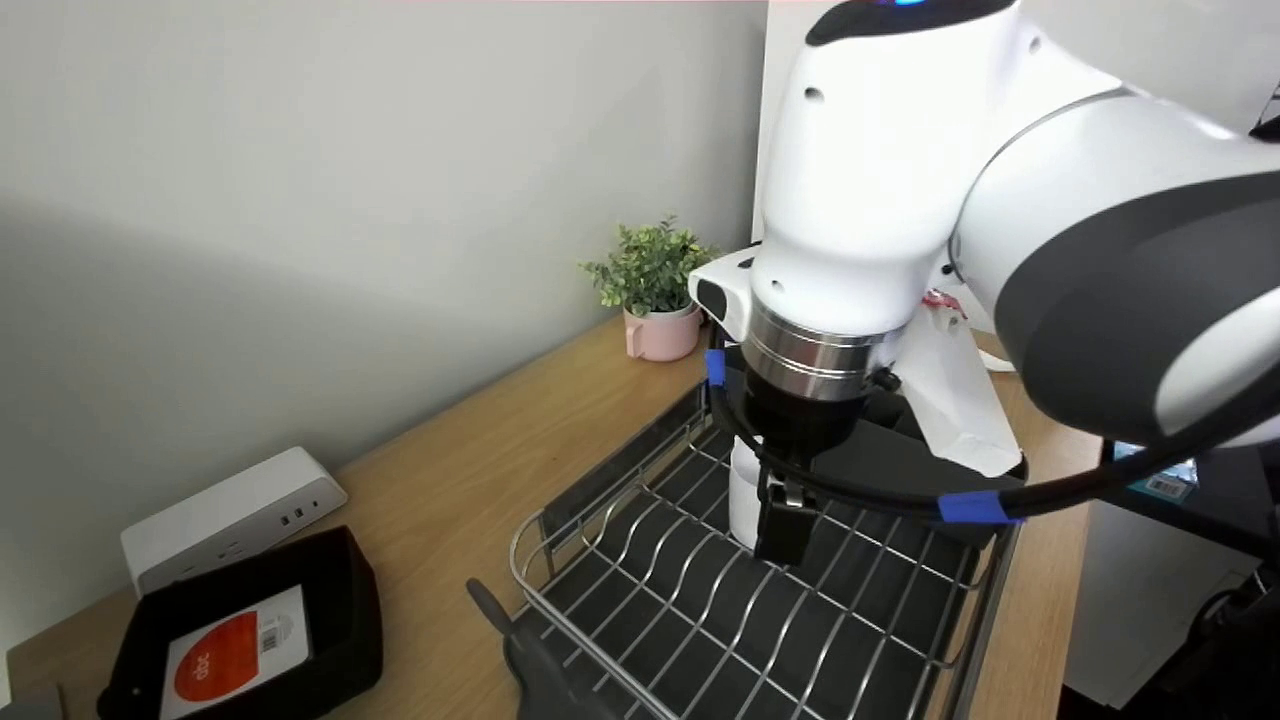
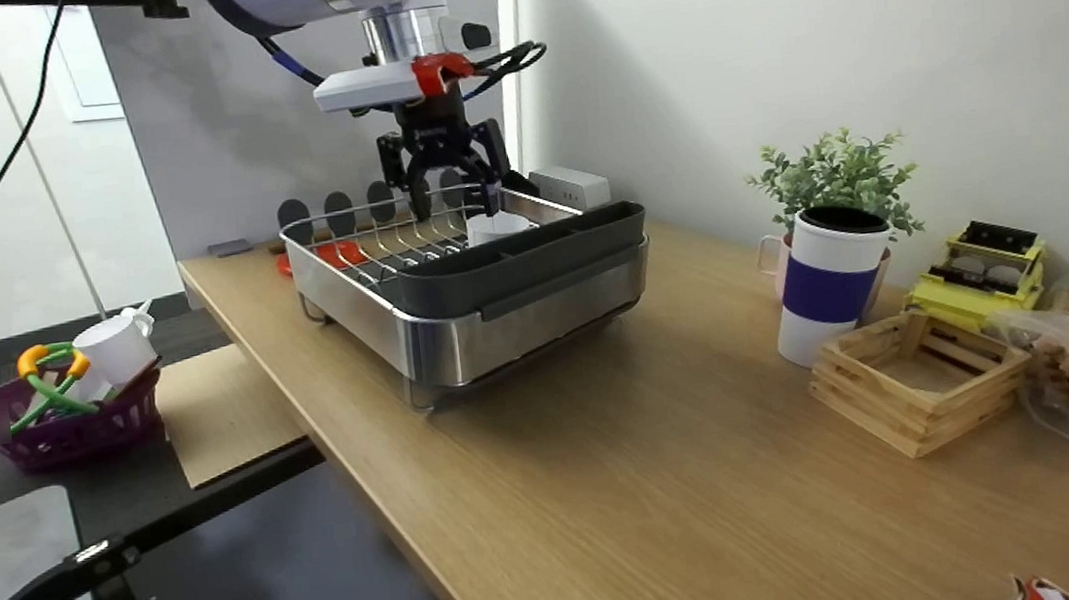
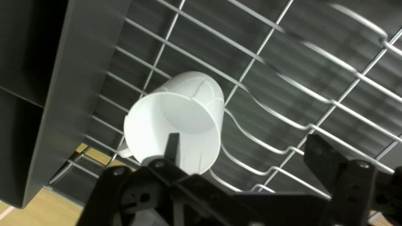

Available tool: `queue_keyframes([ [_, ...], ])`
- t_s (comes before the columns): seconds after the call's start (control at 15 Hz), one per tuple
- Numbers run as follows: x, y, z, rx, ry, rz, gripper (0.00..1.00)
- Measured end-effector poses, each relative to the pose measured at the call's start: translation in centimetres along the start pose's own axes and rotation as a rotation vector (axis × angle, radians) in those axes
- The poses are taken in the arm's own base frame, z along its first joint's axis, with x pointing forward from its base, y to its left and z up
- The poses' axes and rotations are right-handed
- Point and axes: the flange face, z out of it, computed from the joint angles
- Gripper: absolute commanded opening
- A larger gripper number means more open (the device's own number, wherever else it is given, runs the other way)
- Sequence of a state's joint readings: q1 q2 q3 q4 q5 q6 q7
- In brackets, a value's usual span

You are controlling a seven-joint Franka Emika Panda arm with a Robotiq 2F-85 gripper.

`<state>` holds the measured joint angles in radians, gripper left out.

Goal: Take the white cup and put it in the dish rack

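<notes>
At wrist view's left, dark caddy (image 3: 84, 69). Rightward, white cup (image 3: 185, 116) in dish rack (image 3: 332, 102), upright, mouth up. My hand (image 3: 243, 146) spread wide, gripping nothing, centred right of cup: one finger (image 3: 172, 146) over mouth, maybe inside, can't tell; other well apart. Likely placed; I'd lift straight up.

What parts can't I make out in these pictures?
In an exterior view, the grey holder hides the base of the white cup.
In an exterior view, the bottom edge cuts off a red-and-white object.
In the wrist view, the bottom edge cuts off part of the pincer.
</notes>
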<state>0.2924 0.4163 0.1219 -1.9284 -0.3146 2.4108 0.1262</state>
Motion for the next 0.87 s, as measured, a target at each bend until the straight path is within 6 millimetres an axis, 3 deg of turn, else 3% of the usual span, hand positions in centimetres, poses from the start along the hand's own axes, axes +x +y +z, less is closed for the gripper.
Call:
queue_keyframes([
  [0.4, -1.3, -1.4, -2.5, -0.042, 0.029, 0.049, 1.00],
  [0.87, -1.3, -1.5, -2.1, -0.041, 0.024, 0.049, 1.00],
])
